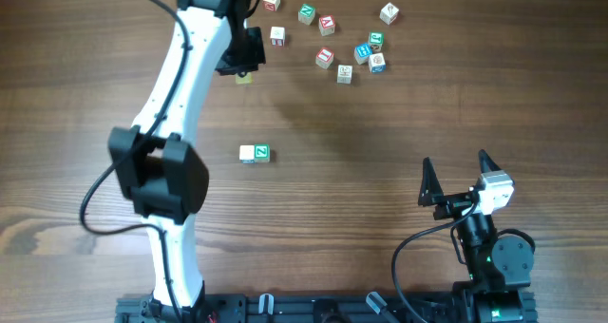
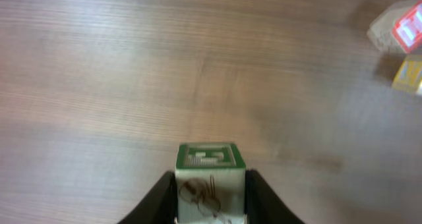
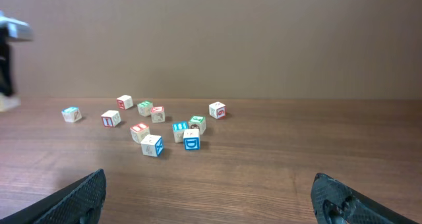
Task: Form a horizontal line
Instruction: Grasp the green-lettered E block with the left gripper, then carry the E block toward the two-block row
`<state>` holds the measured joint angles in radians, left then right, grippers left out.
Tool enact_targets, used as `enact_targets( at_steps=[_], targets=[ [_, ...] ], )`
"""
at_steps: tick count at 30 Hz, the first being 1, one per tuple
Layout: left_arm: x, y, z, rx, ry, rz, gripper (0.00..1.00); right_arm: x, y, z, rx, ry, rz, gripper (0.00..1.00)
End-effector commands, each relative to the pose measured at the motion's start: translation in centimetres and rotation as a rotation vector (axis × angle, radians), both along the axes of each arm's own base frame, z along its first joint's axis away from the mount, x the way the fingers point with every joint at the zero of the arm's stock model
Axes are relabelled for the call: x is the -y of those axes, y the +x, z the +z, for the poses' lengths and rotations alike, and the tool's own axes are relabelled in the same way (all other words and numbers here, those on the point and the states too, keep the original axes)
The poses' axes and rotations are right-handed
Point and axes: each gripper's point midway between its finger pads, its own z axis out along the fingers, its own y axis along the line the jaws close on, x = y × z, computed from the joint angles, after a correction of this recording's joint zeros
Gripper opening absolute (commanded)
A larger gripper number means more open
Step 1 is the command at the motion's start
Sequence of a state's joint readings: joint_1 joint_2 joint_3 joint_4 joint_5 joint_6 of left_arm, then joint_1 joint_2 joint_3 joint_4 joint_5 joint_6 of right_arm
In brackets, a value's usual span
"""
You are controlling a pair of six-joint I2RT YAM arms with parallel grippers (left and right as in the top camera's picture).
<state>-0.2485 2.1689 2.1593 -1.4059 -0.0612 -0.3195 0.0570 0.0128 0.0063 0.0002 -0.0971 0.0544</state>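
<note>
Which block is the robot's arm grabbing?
The green-topped cube between the left gripper's jaws; the other cubes lie free on the table.

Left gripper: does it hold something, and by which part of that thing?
A green-topped letter cube, by its two opposite side faces, between the fingers of the left gripper. The right gripper is open and holds nothing.

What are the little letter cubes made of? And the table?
The close-up cube shows a bare cream side with a dark drawing and a green printed top, so it is probably painted wood. The table shows brown grain and a matte look: wood or wood-look laminate.
</note>
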Motion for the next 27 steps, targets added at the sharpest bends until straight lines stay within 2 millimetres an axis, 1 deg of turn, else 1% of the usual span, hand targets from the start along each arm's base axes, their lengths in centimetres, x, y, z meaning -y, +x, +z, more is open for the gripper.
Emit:
enact_targets(
  at_steps=[1, 3, 4, 6, 8, 10, 11, 12, 14, 17, 18, 19, 21, 22, 23, 25, 27],
  targets=[
    [-0.3, -3.8, 2.7, -0.07, -0.03, -0.005, 0.26, -0.1, -0.1, 0.3, 0.014, -0.009, 0.008, 1.0],
    [-0.4, -5.1, 3.7, -0.094, -0.031, -0.007, 0.27, -0.1, -0.1, 0.3, 0.014, -0.009, 0.008, 1.0],
    [-0.4, -6.2, 4.4, -0.109, -0.027, -0.014, 0.27, -0.1, -0.1, 0.3, 0.014, -0.008, 0.008, 1.0],
    [-0.1, -7.7, 5.2, -0.135, -0.019, -0.029, 0.27, -0.1, -0.1, 0.3, 0.014, -0.008, 0.008, 1.0],
    [1.3, -9.2, 5.6, -0.138, -0.015, -0.072, 0.27, -0.1, -0.1, 0.3, 0.014, -0.009, 0.008, 1.0],
    [2.5, -10.4, 5.3, -0.159, -0.005, -0.113, 0.27, -0.1, -0.1, 0.3, 0.014, -0.008, 0.008, 1.0],
    [3.8, -11.6, 4.4, -0.193, 0.011, -0.161, 0.28, -0.1, -0.1, 0.3, 0.014, -0.008, 0.008, 1.0],
    [4.9, -12.0, 3.2, -0.203, 0.02, -0.188, 0.29, -0.1, -0.1, 0.3, 0.014, -0.008, 0.008, 1.0],
    [6.5, -12.4, 0.8, -0.21, 0.025, -0.184, 0.29, -0.1, -0.1, 0.3, 0.014, -0.008, 0.008, 1.0],
    [8.6, -12.6, -2.9, -0.191, 0.019, -0.162, 0.28, -0.1, -0.1, 0.3, 0.014, -0.008, 0.008, 1.0],
    [9.6, -12.3, -4.3, -0.161, 0.004, -0.16, 0.28, -0.1, -0.1, 0.3, 0.014, -0.009, 0.008, 1.0],
    [10.2, -11.9, -5.0, -0.138, -0.008, -0.165, 0.28, -0.1, -0.1, 0.3, 0.014, -0.008, 0.008, 1.0],
    [10.8, -10.7, -6.6, -0.072, -0.013, -0.172, 0.27, -0.1, -0.1, 0.3, 0.014, -0.008, 0.008, 1.0],
    [11.2, -10.1, -8.0, -0.037, -0.032, -0.172, 0.28, -0.1, -0.1, 0.3, 0.014, -0.008, 0.008, 1.0],
    [11.1, -10.0, -8.9, -0.026, -0.033, -0.171, 0.28, -0.1, -0.1, 0.3, 0.014, -0.009, 0.008, 1.0],
    [10.7, -10.2, -10.5, -0.019, -0.023, -0.168, 0.28, -0.1, -0.1, 0.3, 0.014, -0.008, 0.008, 1.0],
    [9.6, -10.3, -11.8, -0.007, 0.024, -0.159, 0.28, -0.1, -0.1, 0.3, 0.014, -0.008, 0.008, 1.0]
  ],
)
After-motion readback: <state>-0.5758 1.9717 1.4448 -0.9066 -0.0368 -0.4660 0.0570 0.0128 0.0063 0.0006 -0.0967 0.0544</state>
